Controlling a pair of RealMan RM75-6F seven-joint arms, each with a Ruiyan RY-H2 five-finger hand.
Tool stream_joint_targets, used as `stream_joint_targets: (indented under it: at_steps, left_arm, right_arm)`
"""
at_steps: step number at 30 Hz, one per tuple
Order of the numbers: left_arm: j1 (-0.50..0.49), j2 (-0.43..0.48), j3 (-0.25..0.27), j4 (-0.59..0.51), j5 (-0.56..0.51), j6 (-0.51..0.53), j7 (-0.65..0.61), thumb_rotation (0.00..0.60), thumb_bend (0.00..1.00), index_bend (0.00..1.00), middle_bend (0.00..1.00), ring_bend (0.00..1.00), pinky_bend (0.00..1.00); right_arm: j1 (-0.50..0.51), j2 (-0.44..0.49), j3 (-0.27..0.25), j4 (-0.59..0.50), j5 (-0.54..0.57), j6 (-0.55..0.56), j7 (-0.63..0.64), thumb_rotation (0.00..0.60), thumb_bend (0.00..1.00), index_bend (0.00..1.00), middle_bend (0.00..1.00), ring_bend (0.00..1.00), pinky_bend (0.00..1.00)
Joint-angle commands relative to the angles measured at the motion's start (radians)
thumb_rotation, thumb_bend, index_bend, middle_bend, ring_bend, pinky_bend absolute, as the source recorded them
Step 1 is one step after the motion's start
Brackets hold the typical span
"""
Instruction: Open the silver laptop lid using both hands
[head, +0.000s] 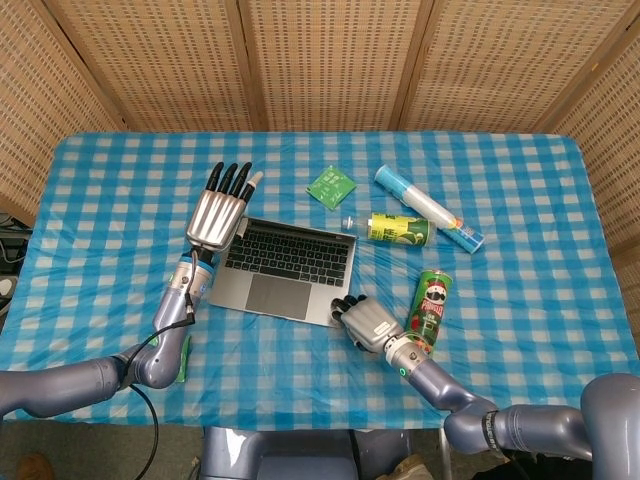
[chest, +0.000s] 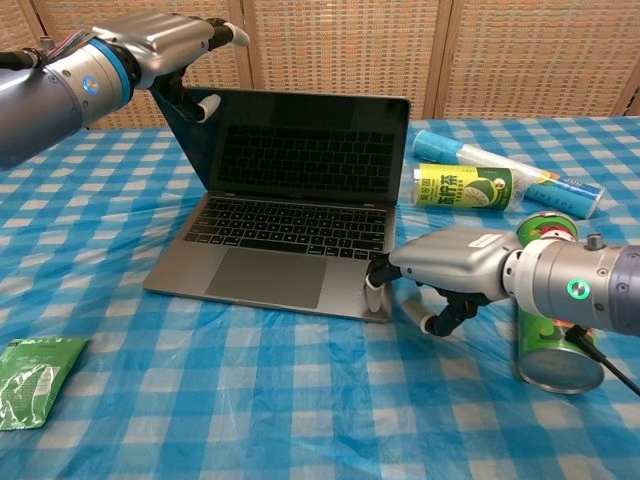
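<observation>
Silver laptop (chest: 290, 225) sits open mid-counter (head: 120, 200) on the checked cloth, left robot hand (chest: 165, 45) pushing the lid's top left corner, right robot hand (chest: 445, 270) holding nothing, fingers pressing the base's front right corner, a green can (chest: 548, 300) just beside.

A matt brushed-metal silver laptop (chest: 270, 270) with a dark, glossy screen sits mid-frame on a thin, wrinkled blue-checked tablecloth (chest: 300, 400) that has a slight plastic sheen. Both hands, left (chest: 165, 45) and right (chest: 450, 265), have smooth satin-metal shells. A glossy green can (chest: 550, 330) lies lower right. Coarse woven wicker screens (chest: 340, 50) fill the top.
</observation>
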Motion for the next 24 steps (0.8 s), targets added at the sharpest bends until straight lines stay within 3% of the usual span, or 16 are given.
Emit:
stream_joint_targets:
  at_steps: [1,24]
  left_arm:
    - [-0.017,0.007,-0.009,0.015,-0.024,-0.013,0.005,0.600,0.49,0.00,0.00,0.00,0.00]
    - [-0.106,0.022,-0.029,0.061,-0.147,-0.050,0.029,0.600,0.49,0.00,0.00,0.00,0.00]
  right_arm:
    - [0.007,-0.001,-0.001,-0.003,0.009,-0.006,-0.007,0.600,0.85,0.34,0.29,0.21,0.34]
    - [0.059,0.000,0.013,-0.022,0.069,0.002,-0.059,0.600,0.86,0.38,0.39,0.24,0.34]
